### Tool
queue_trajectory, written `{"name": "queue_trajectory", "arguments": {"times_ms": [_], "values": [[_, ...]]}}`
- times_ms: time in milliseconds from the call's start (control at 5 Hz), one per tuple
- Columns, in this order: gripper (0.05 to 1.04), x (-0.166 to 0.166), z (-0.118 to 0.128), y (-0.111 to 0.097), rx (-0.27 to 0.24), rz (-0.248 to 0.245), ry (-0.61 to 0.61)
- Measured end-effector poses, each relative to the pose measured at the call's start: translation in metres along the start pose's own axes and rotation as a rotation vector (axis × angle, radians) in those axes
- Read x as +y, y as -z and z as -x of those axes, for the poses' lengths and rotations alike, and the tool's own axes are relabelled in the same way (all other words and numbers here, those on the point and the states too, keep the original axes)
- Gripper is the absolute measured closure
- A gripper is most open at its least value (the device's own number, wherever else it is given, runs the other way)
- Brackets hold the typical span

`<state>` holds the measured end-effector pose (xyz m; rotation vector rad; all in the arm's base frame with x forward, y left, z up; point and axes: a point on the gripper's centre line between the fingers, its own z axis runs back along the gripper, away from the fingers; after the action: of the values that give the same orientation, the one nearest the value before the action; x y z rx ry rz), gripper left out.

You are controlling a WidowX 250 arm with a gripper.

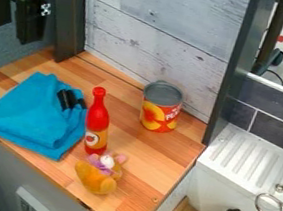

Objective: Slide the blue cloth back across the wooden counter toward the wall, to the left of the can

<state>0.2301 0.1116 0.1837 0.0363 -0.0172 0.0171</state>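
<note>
Black gripper (12, 34) hangs at upper left of the frame, pointing down; its two fingers stand apart, released. Blue cloth (35, 113), nearest it, lies folded on the wooden counter (152, 162), left of frame.

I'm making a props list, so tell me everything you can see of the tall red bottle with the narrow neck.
The tall red bottle with a narrow neck looks like glossy plastic, capped in red, with a yellow-orange label low on its body bearing a round white patch. It stands upright on the wooden counter, beside the folded blue cloth. A small orange plush toy lies by its base; I can't tell whether they touch.
</note>
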Motion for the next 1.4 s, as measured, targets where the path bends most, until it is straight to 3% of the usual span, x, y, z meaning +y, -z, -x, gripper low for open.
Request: {"name": "queue_trajectory", "arguments": {"times_ms": [200,400,800,1000,1400], "values": [[0.083,0.001,0.0,0.008,0.015,0.008,-0.001],[0.083,0.008,-0.012,0.027,-0.064,-0.004,-0.016],[0.083,0.03,-0.036,0.084,-0.087,0.019,0.032],[0.083,0.038,-0.039,0.126,-0.019,0.056,0.039],[0.083,0.048,-0.043,0.152,0.042,0.043,0.046]]}}
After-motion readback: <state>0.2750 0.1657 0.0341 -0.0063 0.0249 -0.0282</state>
